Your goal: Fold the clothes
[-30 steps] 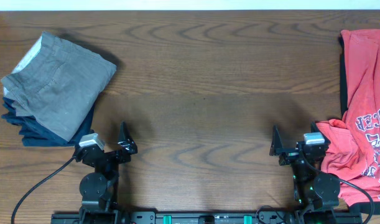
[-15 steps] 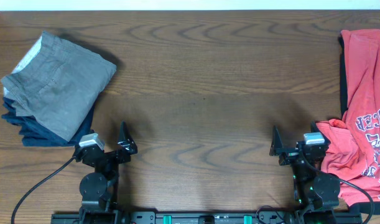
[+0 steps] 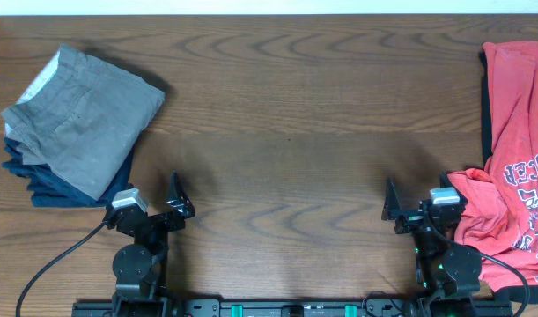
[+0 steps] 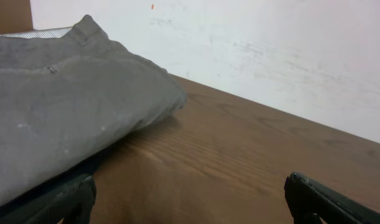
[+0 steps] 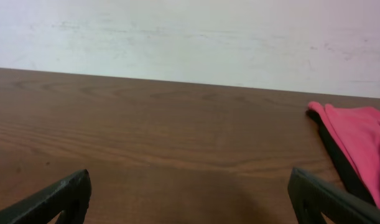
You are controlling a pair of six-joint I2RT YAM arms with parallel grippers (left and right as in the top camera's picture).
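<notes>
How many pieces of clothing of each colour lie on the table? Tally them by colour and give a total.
Grey folded garment: 1
Coral-red T-shirt: 1
Dark navy folded garments: at least 1; the layers under the grey one cannot be counted
Total: at least 3

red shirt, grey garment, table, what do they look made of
The red shirt looks like soft knit, likely cotton jersey: matte, limp folds, printed lettering. The grey garment seems a heavier woven cloth, perhaps twill: matte, stitched seams, holds its fold. The table is wood or wood-look laminate: dark grain swirls, slight sheen.
</notes>
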